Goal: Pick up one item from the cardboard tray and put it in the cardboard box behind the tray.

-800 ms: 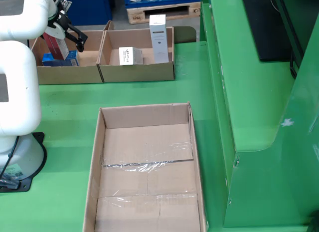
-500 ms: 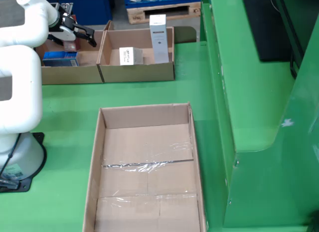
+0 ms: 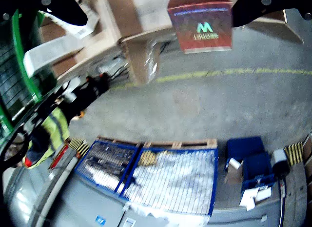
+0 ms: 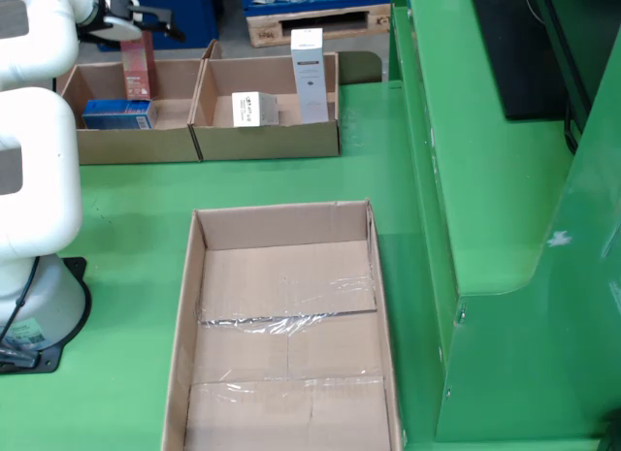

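- In the fixed view the gripper sits at the far left, above the left-hand cardboard box beyond the tray.
- A red carton stands upright in that box, directly under the gripper; its long axis is vertical.
- In the gripper-mounted view the same red carton fills the top centre, with the dark finger to its right and another dark part to its left, so it lies between the jaws.
- Whether the jaws clamp the carton or stand just off it cannot be told: the contact edges run out of frame and the picture is blurred.
- A blue flat pack lies in the same box, just nearer the tray than the carton.
- The neighbouring box to the right holds a small white carton and a tall white carton.
- The tray shows only bare cardboard and tape; nothing is left in it.
- My judgement: the carton is at its drop place, and what remains turns on clearing straight up along its long axis.
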`<action>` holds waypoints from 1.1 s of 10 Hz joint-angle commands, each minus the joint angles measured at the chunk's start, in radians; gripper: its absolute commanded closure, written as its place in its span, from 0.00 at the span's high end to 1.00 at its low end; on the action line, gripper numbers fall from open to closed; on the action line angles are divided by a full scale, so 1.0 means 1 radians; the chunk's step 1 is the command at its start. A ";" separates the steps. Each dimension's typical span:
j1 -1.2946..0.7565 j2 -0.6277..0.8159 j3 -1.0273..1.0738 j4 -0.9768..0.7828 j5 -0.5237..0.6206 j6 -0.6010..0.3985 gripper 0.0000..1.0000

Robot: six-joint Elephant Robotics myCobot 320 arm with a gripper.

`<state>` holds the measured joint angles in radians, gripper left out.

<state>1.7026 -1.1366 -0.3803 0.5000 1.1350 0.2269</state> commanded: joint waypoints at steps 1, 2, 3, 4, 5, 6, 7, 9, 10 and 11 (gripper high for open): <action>0.060 0.100 0.380 0.012 -0.181 -0.027 1.00; 0.079 0.119 0.380 0.012 -0.181 -0.039 1.00; 0.097 0.138 0.380 0.012 -0.181 -0.046 1.00; 0.130 0.170 0.380 0.012 -0.182 -0.067 1.00; 0.168 0.204 0.380 0.012 -0.182 -0.093 1.00; 0.168 0.204 0.380 0.012 -0.182 -0.089 1.00; 0.183 0.224 0.380 0.012 -0.182 -0.075 1.00; 0.165 0.234 0.380 0.012 -0.182 -0.063 1.00; 0.149 0.242 0.380 0.012 -0.182 -0.051 1.00; 0.132 0.250 0.380 0.012 -0.182 -0.036 1.00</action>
<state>1.8637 -0.9434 -0.0244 0.5016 0.9632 0.1656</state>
